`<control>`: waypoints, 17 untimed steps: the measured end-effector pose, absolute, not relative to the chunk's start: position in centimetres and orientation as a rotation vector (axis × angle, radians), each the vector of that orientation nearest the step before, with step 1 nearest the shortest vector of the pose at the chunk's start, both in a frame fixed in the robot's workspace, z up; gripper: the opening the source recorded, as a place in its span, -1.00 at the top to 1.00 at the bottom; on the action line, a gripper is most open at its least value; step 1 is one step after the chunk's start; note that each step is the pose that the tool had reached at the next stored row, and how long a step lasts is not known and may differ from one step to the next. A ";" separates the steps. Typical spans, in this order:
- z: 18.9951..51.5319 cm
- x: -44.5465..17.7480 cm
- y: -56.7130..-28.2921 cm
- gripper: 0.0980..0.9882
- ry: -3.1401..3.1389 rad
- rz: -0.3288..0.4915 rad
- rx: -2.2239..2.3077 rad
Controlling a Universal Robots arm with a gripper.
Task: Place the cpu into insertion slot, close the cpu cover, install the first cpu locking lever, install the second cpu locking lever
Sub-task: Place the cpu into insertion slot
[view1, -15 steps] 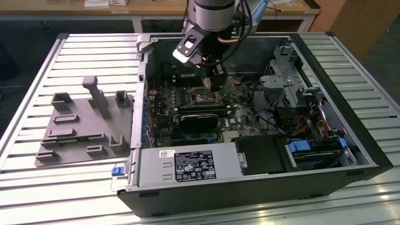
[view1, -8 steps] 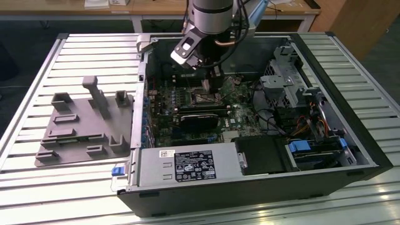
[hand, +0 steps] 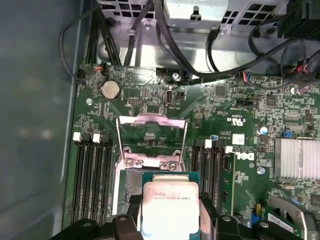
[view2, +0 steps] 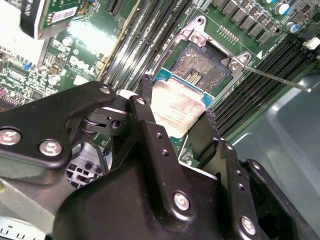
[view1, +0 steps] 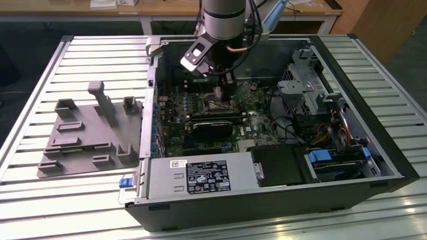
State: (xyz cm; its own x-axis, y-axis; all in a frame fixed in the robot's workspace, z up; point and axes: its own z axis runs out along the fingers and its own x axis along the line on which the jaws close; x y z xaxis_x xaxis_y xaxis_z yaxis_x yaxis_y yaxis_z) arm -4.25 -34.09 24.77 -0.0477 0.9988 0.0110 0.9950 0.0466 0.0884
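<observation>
In both wrist views my gripper [view2: 178, 101] [hand: 170, 214] is shut on the cpu [view2: 175, 112] [hand: 169, 202], one black finger on each of two opposite edges. The chip shows its silvery top and green border, and it hangs a little above the green motherboard. The insertion slot [view2: 202, 65] [hand: 131, 182] lies uncovered, partly beneath and beside the chip. The cpu cover [hand: 150, 119] stands tilted up from its hinge. A thin locking lever [view2: 277, 79] sticks out past the socket's corner. In the exterior view the gripper [view1: 219, 92] reaches down into the open computer case.
Black memory slots [hand: 92, 170] flank the socket on both sides. Cables [hand: 150, 40] hang over the board's edge. A black block [view1: 217, 127] sits near the socket, with the power supply [view1: 200, 176] and drive cage [view1: 310, 80] around it. A grey fixture [view1: 90, 132] lies outside the case.
</observation>
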 end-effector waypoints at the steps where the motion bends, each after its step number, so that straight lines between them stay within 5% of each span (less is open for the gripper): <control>1: 24.7 -4.3 -34.0 0.01 2.233 0.110 2.130; 17: 23.1 -4.8 -33.3 0.01 2.186 0.105 2.174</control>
